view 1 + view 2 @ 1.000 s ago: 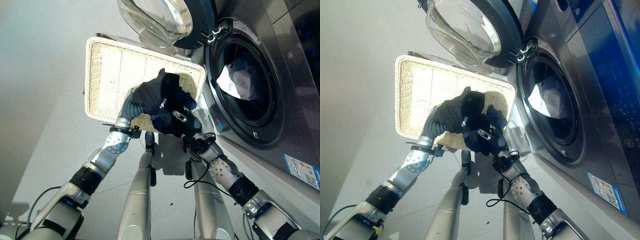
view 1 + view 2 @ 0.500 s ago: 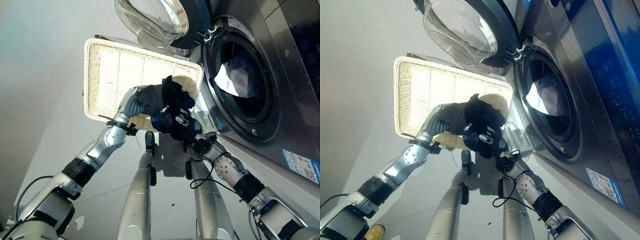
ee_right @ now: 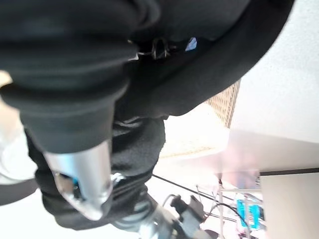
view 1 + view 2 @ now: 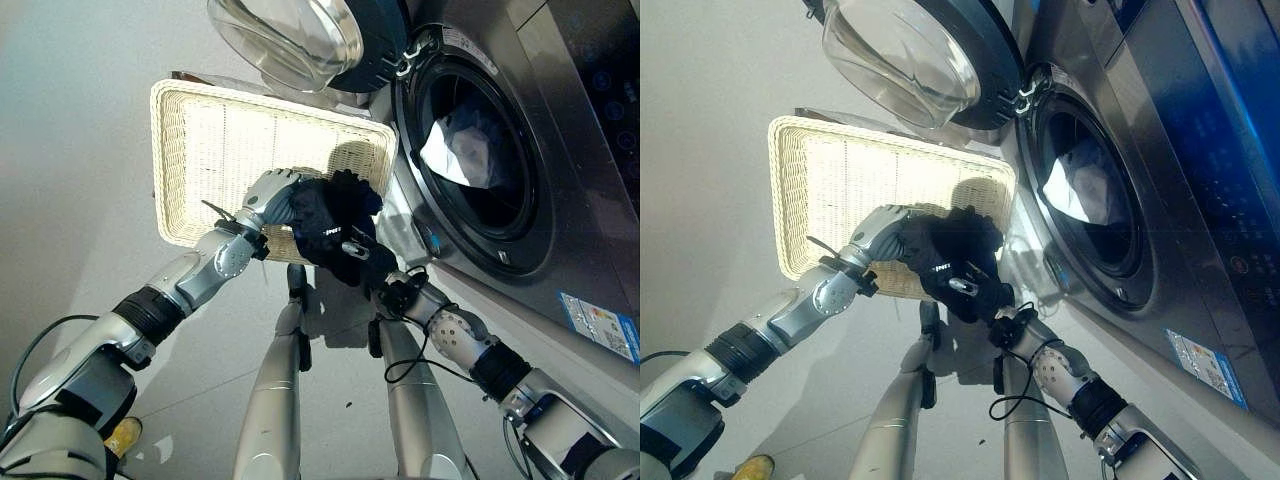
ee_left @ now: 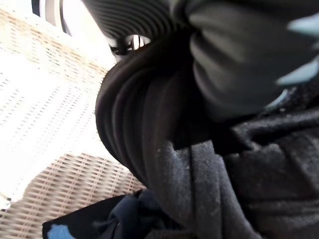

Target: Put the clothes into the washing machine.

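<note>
Both hands are at 1 bundle of dark clothes (image 4: 335, 215), which sits over the near right corner of the wicker basket (image 4: 200, 150), the corner closest to the washing machine (image 4: 560, 200). The left hand (image 4: 268, 195) comes in from the basket side and presses into the bundle; its silver back and ribbed cover show, but its fingers are buried in the cloth, so I cannot tell whether they grip or lie slack. In the left wrist view the ribbed cover (image 5: 134, 124) lies against folds of dark grey fabric, with a scrap of blue cloth (image 5: 127, 219) just past it and the basket weave beyond.

The right hand (image 4: 358, 256) reaches up from below the bundle, on the machine side, opposite the left hand. Dark fabric wraps over it; 1 silver finger (image 3: 82, 174) shows in the right wrist view lying along the cloth, yet the rest of the hand is covered, so its grasp cannot be told either.

Beyond the right hand the machine's drum opening (image 4: 475, 160) stands uncovered, with white and blue laundry (image 4: 455, 150) already inside. The round glass door (image 4: 290, 40) is swung out above the far edge of the basket, past both hands
</note>
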You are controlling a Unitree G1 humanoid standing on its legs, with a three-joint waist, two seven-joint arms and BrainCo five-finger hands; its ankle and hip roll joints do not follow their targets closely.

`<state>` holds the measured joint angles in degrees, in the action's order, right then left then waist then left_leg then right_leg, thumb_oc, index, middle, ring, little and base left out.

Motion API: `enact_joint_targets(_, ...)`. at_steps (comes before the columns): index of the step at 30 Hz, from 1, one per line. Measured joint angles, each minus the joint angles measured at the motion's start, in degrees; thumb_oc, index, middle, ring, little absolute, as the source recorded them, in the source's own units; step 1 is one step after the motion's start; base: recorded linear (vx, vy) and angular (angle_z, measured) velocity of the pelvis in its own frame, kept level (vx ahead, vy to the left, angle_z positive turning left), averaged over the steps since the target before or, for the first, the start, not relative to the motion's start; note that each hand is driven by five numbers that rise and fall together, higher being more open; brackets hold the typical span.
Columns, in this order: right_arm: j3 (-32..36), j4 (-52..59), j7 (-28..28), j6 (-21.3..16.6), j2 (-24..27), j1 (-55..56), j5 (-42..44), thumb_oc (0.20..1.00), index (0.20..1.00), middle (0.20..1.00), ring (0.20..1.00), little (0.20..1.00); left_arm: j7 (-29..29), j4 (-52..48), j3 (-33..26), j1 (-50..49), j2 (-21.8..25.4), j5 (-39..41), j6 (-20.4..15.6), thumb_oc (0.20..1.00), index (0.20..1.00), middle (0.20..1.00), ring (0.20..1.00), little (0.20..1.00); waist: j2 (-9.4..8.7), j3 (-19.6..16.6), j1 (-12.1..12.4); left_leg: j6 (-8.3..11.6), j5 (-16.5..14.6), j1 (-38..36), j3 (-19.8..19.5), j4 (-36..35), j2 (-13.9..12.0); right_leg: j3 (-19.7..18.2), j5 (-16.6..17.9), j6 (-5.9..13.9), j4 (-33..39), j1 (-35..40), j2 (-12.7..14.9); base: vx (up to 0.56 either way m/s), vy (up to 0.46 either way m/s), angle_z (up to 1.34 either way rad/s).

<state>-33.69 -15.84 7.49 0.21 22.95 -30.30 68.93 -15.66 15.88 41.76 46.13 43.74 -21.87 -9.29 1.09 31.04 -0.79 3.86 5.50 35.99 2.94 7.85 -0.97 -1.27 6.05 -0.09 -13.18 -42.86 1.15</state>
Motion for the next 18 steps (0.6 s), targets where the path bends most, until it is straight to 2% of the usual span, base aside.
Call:
enact_joint_targets(9, 0.24, -0.08, -1.53, -5.19, -0.33, 1.88, 3.84, 1.000, 1.000, 1.000, 1.000, 1.000, 3.21, -1.47, 3.45, 0.78, -0.19, -2.21, -0.03, 0.200, 0.200, 0.200, 0.200, 0.200, -0.02, 0.00, -0.36, -0.06, -0.13, 0.91, -0.03, 0.44, -0.01, 0.03, 0.20, 0.04, 0.44, -0.47, 0.02, 0.00, -0.008, 0.00)
enact_joint_targets(12, 0.29, -0.25, -2.20, -8.54, -1.35, 2.40, 6.54, 1.000, 1.000, 1.000, 1.000, 1.000, 3.91, -1.52, 4.50, 1.02, -0.14, -2.22, -0.13, 0.200, 0.200, 0.200, 0.200, 0.200, -0.02, 0.00, -1.23, -0.08, -0.21, 1.11, -0.16, 0.62, 0.01, 0.20, 0.17, 0.06, 0.48, -0.46, 0.07, -0.01, -0.033, 0.01)
enact_joint_targets(18, 0.82, -0.67, -3.26, -11.16, -2.32, 2.89, 8.88, 1.000, 1.000, 1.000, 1.000, 1.000, 3.60, -1.63, 5.57, 1.52, -0.06, -4.26, -1.66, 0.200, 0.200, 0.200, 0.200, 0.200, -0.02, 0.00, -1.59, -0.05, -0.25, 1.20, -0.16, 0.80, -0.01, 0.19, 0.19, 0.05, 0.47, -0.48, 0.07, 0.00, 0.000, 0.00)
